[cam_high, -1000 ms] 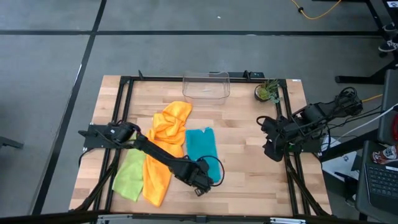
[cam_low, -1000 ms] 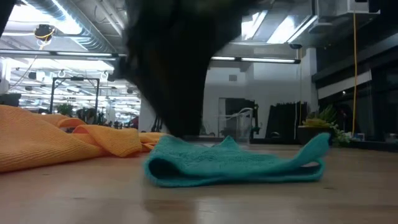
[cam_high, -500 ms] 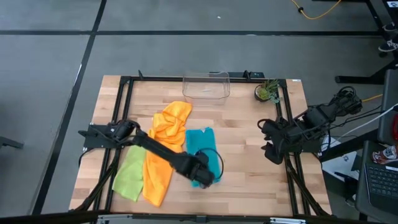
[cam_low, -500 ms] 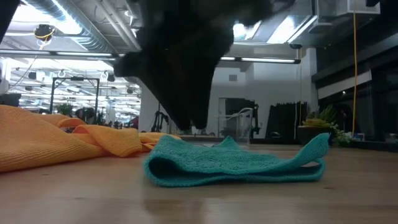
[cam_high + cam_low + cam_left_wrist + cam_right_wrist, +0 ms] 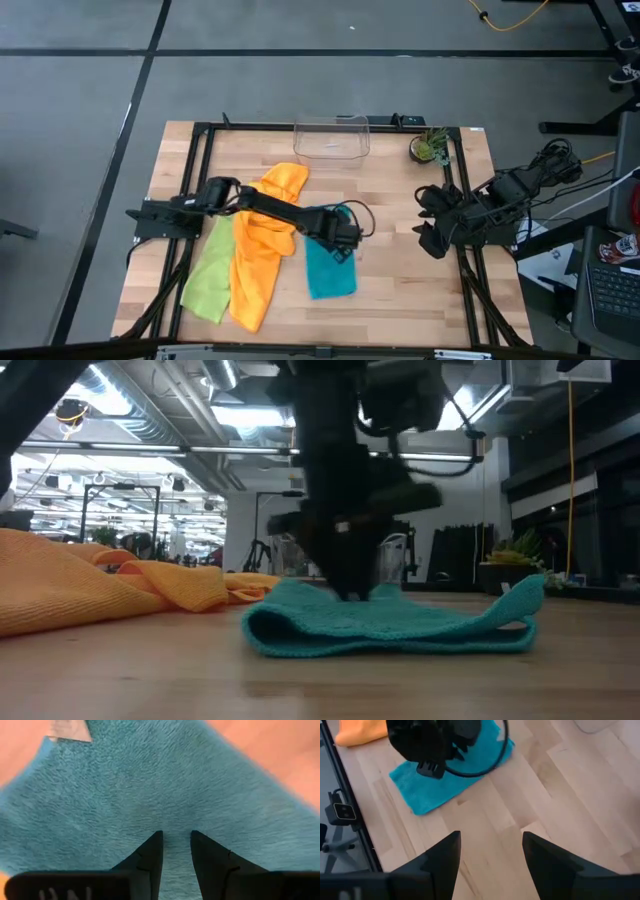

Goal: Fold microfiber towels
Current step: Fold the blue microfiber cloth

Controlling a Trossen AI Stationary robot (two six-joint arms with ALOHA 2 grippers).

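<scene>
The teal towel lies flat on the table's middle; the low view shows it doubled over, two layers with a rounded fold at one end. My left gripper points down at its far part with its fingers a narrow gap apart and nothing between them. An orange towel lies crumpled to its left. The lime green towel lies beyond it. My right gripper waits open and empty by the table's right edge. My left gripper comes from above with its fingers pointing down. In the low view its fingertips reach the teal towel's upper layer at the far part. The fingers do not pinch the towel, and it lies flat on the table.
A clear plastic bin stands at the far edge in the middle, and a small potted plant stands at the far right. Bare wood lies between the teal towel and my right gripper.
My left gripper has gone from the teal towel's near end toward the table's far edge and a little right, staying low over the towel. The towel has stayed doubled over and flat.
</scene>
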